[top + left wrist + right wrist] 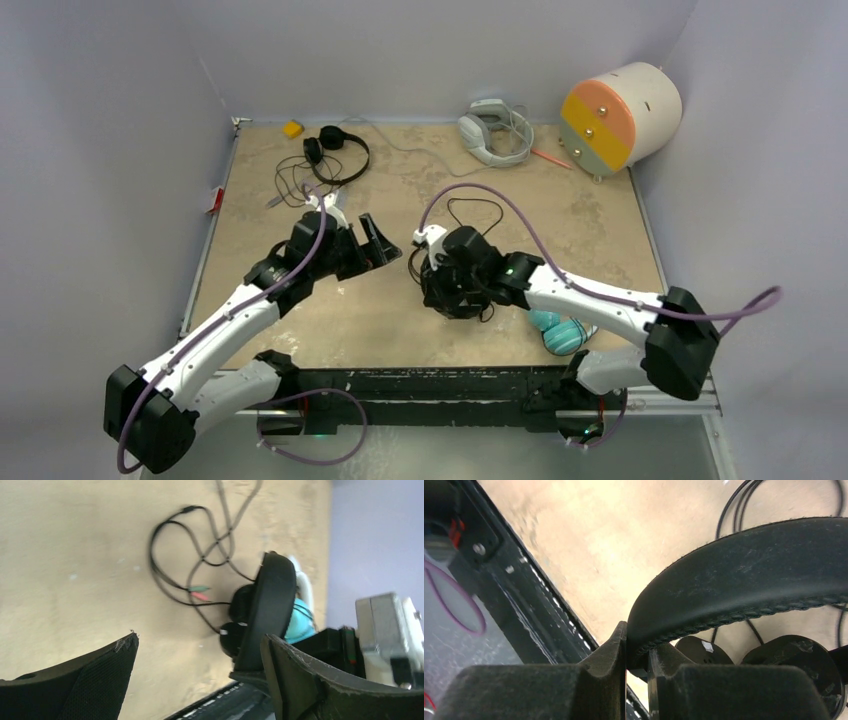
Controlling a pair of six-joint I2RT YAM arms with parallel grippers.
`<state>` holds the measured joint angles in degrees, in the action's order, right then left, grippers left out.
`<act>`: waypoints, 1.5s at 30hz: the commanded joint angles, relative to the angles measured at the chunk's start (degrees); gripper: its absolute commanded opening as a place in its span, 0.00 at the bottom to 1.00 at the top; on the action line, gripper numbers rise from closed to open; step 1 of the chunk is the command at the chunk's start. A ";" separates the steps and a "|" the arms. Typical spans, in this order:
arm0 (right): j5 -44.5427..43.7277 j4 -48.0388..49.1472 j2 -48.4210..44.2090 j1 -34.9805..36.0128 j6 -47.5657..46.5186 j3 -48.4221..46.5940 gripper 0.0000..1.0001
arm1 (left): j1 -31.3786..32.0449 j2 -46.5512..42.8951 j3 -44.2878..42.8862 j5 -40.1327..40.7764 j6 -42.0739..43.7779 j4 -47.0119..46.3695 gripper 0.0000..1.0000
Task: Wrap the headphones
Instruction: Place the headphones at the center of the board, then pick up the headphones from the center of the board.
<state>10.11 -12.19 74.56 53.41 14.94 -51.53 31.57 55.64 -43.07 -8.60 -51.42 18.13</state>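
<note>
A black pair of headphones [462, 300] hangs at mid-table under my right gripper [445, 285]. In the right wrist view my right gripper [638, 636] is shut on the padded black band [744, 575], with both ear cups [794, 660] below it. The thin black cord [185, 570] lies looped loose on the table, and its green and pink plugs [200, 592] show. My left gripper [378, 243] is open just left of that pair, with nothing between its fingers [105, 675]. The band [267, 605] stands upright beyond them.
A second black pair [335, 152] with tangled cord lies at the back left, and a grey-white pair [492, 132] at the back centre. A teal pair [560, 332] sits under my right arm. A cream drum with an orange and green face [620, 115] stands at the back right.
</note>
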 commanded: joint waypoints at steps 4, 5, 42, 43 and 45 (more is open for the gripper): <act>-0.90 -2.18 4.15 5.28 -3.48 -4.27 0.28 | -0.04 -4.89 4.93 10.73 1.37 4.79 0.88; -1.11 -1.55 3.20 5.30 -3.10 -3.41 0.41 | -0.02 -4.69 5.60 9.59 1.93 3.54 0.88; -20.52 -5.02 1.66 -3.77 10.32 1.64 0.58 | 15.12 23.98 -5.18 24.68 10.07 6.45 0.80; -20.48 -4.72 2.42 -3.92 10.09 1.53 0.58 | 15.14 23.95 -5.11 24.33 10.38 6.35 0.79; -20.83 -4.46 4.10 -4.05 9.66 1.18 0.57 | 15.10 24.03 -4.95 23.52 10.82 6.02 0.79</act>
<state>-11.92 -20.27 76.55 49.74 26.89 -50.22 46.52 79.53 -46.09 14.70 -42.44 23.97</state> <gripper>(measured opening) 0.581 0.796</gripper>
